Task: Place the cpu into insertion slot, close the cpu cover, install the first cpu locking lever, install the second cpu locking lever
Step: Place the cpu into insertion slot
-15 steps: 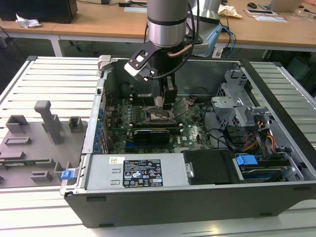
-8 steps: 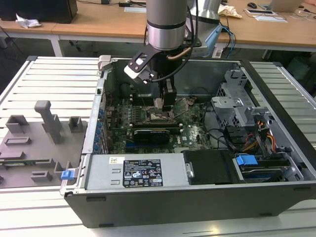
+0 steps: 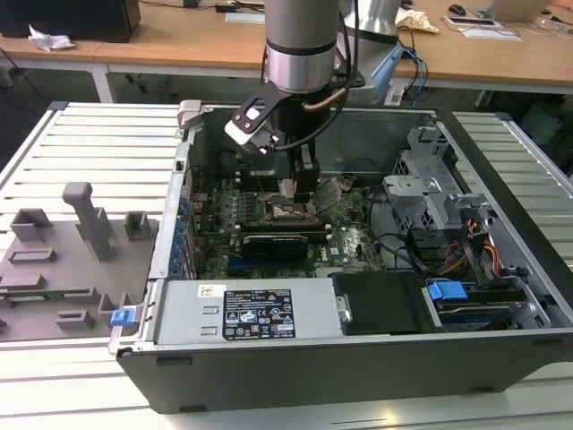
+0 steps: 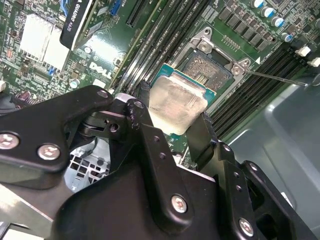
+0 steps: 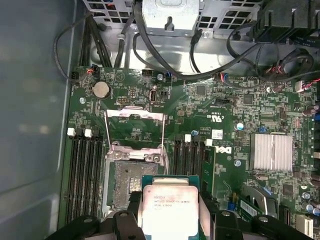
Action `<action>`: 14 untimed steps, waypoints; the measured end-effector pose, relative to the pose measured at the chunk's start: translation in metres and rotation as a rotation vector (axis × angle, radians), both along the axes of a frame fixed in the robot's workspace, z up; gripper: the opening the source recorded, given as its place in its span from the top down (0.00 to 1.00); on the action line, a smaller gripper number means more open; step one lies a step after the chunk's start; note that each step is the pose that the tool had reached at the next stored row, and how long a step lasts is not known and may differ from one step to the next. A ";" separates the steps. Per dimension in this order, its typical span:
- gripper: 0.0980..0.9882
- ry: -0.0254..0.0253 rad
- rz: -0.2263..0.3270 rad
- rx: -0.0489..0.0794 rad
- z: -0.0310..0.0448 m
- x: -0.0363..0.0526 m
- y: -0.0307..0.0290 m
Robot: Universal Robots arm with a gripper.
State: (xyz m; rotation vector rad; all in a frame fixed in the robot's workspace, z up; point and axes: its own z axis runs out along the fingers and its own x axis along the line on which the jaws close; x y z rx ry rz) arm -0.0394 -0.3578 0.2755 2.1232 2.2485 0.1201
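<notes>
I've got the black pincer [image 4: 171, 116] clamped on the small silver-grey square cpu [image 5: 169, 209]. Black-rimmed square insertion slot [image 5: 131, 181] sits right below.

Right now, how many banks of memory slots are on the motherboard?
2: one bank beside the insertion slot, the other bank on its opposite side; the gripper holding the cpu may hide more.

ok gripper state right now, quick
gripper: mostly open, holding the cpu by its edges, not yet in the slot
</notes>
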 end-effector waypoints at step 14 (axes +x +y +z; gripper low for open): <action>0.51 0.0001 -0.029 -0.002 -0.0205 -0.0001 0.0190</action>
